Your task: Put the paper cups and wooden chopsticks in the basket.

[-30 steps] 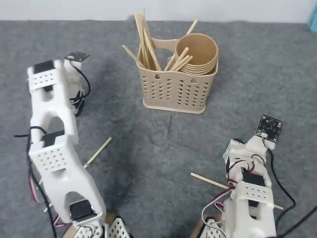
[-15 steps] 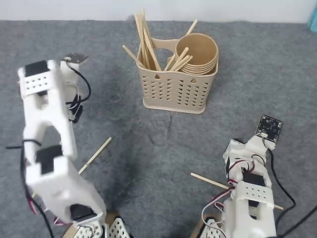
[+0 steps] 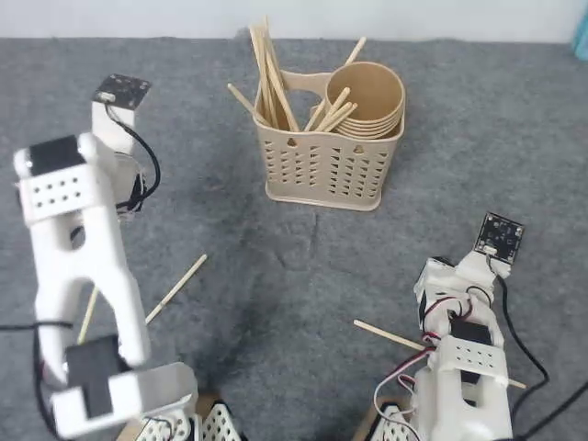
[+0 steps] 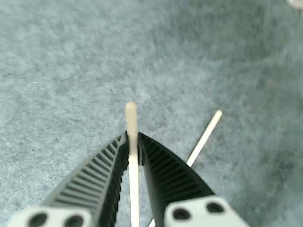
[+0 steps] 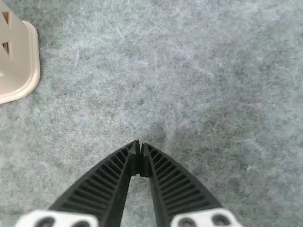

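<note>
Left fingers [image 4: 123, 145] closed on one chopstick [image 4: 131, 118] near its end, likely for an upright drop into the basket [image 3: 322, 170]. Right fingers [image 5: 134, 152] shut, empty; paper cups [image 3: 366, 92] in basket, two loose chopsticks [image 3: 176, 287] on the surface [image 3: 276, 257].

Middle of loose chopstick [image 3: 390, 335] under right arm [image 3: 464, 367]. Rear of held chopstick [image 4: 131, 123] off frame. Most of basket [image 5: 16, 61] cut by edge.
</note>
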Robot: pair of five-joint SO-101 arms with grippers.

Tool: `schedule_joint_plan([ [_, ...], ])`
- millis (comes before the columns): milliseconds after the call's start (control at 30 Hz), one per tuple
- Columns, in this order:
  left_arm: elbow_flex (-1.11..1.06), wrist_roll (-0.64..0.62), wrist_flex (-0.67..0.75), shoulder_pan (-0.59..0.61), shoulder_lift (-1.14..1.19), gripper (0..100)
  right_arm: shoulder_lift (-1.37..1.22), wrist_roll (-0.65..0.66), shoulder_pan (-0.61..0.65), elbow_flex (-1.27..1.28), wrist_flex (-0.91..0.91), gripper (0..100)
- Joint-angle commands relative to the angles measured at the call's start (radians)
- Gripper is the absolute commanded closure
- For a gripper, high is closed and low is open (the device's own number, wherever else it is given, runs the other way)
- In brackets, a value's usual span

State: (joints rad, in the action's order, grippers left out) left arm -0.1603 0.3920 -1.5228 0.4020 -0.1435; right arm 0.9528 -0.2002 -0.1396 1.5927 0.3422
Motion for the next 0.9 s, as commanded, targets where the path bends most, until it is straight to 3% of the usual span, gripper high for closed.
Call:
schedule_joint_plan([
  [0,-0.116,-0.052,0.133,-0.011,-0.153,99,0.027,0.015,0.001,-0.034,0.001,99.0],
  [167,-0.251,-0.153,0.278,-0.034,-0.262,99,0.027,0.015,0.001,-0.034,0.001,99.0],
  [433,-0.225,-0.399,0.448,-0.115,-0.394,99,0.027,0.015,0.001,-0.032,-0.001,99.0],
  [867,-0.229,-0.423,0.902,-0.132,-0.514,99,0.027,0.015,0.001,-0.032,-0.002,99.0],
])
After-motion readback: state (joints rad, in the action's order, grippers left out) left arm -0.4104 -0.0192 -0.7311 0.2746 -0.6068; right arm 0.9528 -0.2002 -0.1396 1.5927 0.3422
